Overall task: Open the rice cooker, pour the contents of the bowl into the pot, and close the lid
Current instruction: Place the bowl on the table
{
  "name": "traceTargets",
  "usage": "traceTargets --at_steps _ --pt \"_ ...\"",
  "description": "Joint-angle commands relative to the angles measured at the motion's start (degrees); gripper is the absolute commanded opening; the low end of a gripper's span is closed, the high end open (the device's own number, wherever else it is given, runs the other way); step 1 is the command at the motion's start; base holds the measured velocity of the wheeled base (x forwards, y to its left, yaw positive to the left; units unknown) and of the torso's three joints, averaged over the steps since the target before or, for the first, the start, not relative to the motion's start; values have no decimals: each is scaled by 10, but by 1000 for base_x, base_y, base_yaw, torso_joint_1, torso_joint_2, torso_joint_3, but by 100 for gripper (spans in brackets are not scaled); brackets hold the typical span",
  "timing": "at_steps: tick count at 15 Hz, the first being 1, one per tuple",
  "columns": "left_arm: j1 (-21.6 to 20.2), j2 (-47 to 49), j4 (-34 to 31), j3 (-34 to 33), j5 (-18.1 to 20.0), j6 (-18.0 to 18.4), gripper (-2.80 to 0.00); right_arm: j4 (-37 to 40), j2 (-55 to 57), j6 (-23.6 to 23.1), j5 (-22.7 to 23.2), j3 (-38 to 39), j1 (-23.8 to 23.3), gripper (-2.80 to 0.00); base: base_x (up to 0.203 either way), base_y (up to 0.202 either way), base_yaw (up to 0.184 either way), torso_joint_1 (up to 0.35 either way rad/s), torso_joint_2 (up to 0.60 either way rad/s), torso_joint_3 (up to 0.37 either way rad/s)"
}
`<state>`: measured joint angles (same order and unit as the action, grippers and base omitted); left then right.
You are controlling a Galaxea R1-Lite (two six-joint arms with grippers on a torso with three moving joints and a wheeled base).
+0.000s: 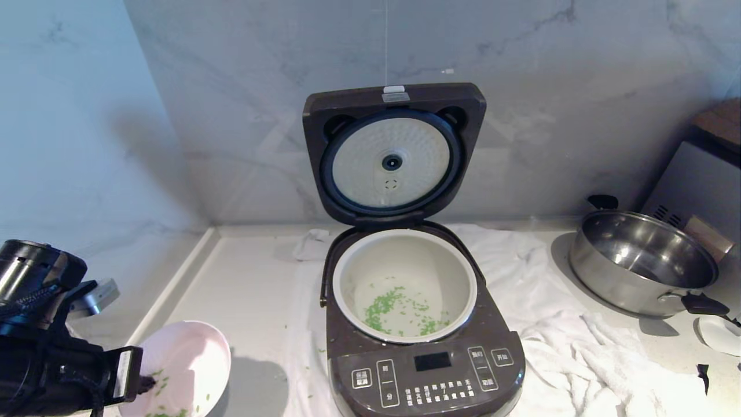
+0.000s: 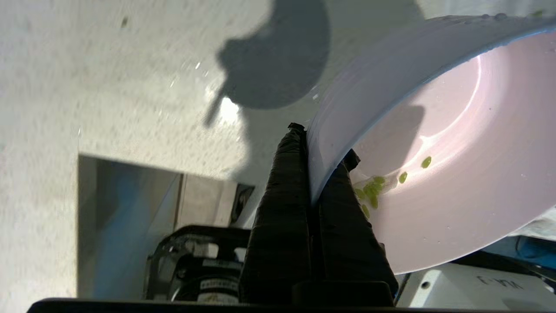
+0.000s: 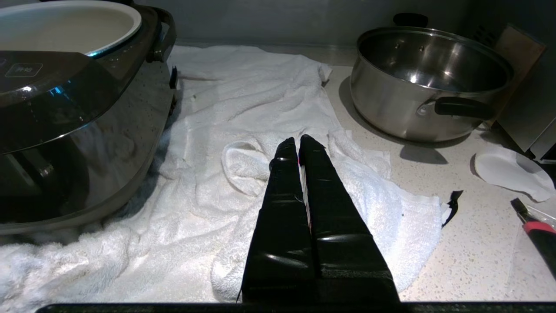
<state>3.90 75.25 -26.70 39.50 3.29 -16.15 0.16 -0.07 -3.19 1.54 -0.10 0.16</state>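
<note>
The rice cooker (image 1: pixel 347 339) stands mid-counter with its lid (image 1: pixel 393 153) swung up, showing the white dimpled plate. Its cream pot (image 1: pixel 405 255) holds scattered green contents (image 1: pixel 382 307). At the lower left, my left gripper (image 1: pixel 143 382) is shut on the rim of the pale pink bowl (image 1: pixel 185 359), which is tilted. In the left wrist view the gripper (image 2: pixel 317 150) clamps the bowl (image 2: pixel 456 152) with one finger outside and one inside. A few green bits (image 2: pixel 373 189) cling near the inner finger. My right gripper (image 3: pixel 299 145) is shut and empty over the towel, right of the cooker (image 3: pixel 78 108).
A rumpled white towel (image 1: pixel 579 347) lies under and right of the cooker. A steel pan (image 1: pixel 642 266) with black handles stands at the right, with a white disc (image 1: pixel 721 336) by it. Marble walls close off the back and left. A few green bits lie beside the cooker.
</note>
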Motion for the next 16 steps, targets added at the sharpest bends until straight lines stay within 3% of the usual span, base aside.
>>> traceTargets --at_steps 1,5,8,10,12,16 --pt "-26 17 -9 -28 -1 -3 -280 0 1 -1 0 0 0 -280 0 0 0 0 0 0" --pt "-120 91 -9 -51 -5 -2 -280 0 1 -1 0 0 0 -280 0 0 0 0 0 0" --pt "-177 106 63 -93 -7 9 -280 0 1 -1 0 0 0 -280 0 0 0 0 0 0" --pt "-222 133 109 -111 -10 31 -280 0 1 -1 0 0 0 -280 0 0 0 0 0 0" --pt "-261 128 115 -120 -10 43 -280 0 1 -1 0 0 0 -280 0 0 0 0 0 0" --pt "-340 130 118 -157 -8 121 -280 0 1 -1 0 0 0 -280 0 0 0 0 0 0"
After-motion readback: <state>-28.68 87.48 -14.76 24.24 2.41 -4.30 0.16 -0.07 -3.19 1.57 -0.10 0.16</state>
